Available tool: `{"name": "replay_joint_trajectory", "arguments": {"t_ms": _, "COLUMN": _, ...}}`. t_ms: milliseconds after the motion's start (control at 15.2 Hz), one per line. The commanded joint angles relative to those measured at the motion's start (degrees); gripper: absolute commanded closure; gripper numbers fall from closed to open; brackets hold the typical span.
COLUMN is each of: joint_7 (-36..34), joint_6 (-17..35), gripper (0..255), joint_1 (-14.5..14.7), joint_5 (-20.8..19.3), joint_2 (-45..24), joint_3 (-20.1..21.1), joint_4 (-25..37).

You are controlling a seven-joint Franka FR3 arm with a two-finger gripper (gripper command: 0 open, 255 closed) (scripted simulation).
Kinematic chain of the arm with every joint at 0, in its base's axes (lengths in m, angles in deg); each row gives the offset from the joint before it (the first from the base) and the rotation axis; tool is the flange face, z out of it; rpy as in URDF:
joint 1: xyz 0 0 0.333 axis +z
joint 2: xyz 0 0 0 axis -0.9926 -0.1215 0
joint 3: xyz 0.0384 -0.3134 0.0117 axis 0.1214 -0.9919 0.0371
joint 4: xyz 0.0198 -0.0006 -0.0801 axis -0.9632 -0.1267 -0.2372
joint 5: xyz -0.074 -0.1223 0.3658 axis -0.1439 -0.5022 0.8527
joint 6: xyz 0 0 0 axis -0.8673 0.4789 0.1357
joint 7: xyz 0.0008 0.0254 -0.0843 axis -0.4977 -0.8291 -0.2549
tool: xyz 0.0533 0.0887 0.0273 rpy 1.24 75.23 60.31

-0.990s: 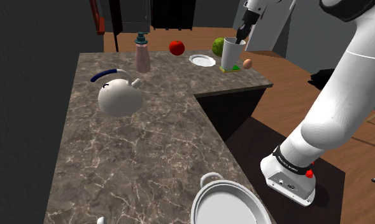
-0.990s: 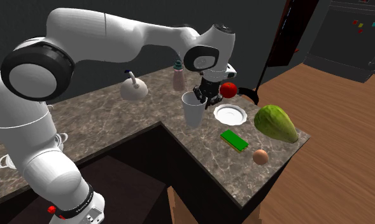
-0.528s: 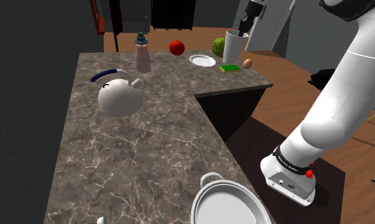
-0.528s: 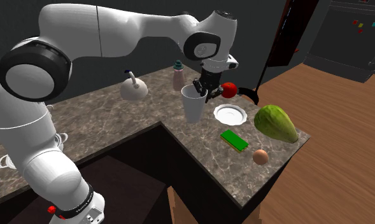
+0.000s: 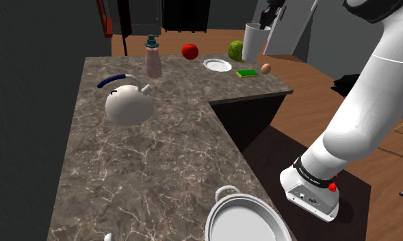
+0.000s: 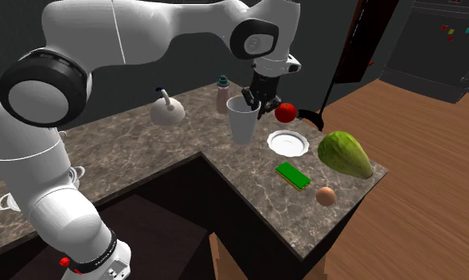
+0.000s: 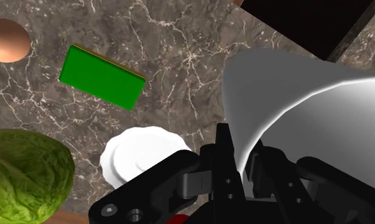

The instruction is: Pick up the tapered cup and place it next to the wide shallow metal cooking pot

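A white robot arm reaches to the far end of a dark marbled surface. Its black hand is clenched on the rim of a plain white cup. In the wrist view, the fingers pinch the cup wall between them. The cup hangs upright in the air, clear of the surface. Near it on that end of the surface lie a small white plate, a green sponge, a brown egg, a head of lettuce and a red fruit.

The pick-up looks done. What is left is to carry the cup to the pot, set it down beside it and let go. The pot sits at the near end of the surface in the shoulder view, well apart from the cup. A white kettle and a pinkish bottle stand on the stretch between them, toward the shoulder view's left.

The shoulder view's lower edge cuts off the pot, so only part of its pale bowl and one handle show. Its material cannot be told. In the wrist view the cup's base is out of sight. Whether the red fruit is a tomato or an apple is unclear.
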Motion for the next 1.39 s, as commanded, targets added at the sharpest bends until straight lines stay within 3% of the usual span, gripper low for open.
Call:
{"name": "replay_joint_trajectory", "arguments": {"t_ms": 0, "joint_7": -0.2, "joint_6": -1.8, "gripper": 255, "joint_1": -0.2, "joint_5": 0.2, "joint_2": -0.4, "joint_3": 0.0, "joint_4": 2.2}}
{"name": "replay_joint_trajectory", "arguments": {"t_ms": 396, "joint_7": -0.6, "joint_6": -6.6, "gripper": 255, "joint_1": -1.0, "joint_5": 0.9, "joint_2": -1.7, "joint_3": -0.2, "joint_4": 8.0}}
{"name": "replay_joint_trajectory", "arguments": {"t_ms": 792, "joint_7": -9.8, "joint_6": -1.2, "gripper": 255, "joint_1": 5.9, "joint_5": -5.7, "joint_2": 11.2, "joint_3": 3.4, "joint_4": -6.7}}
{"name": "replay_joint_trajectory", "arguments": {"t_ms": 1320, "joint_7": -22.4, "joint_6": 2.7, "gripper": 255, "joint_1": 10.4, "joint_5": -10.2, "joint_2": 23.8, "joint_3": 11.1, "joint_4": -20.1}}
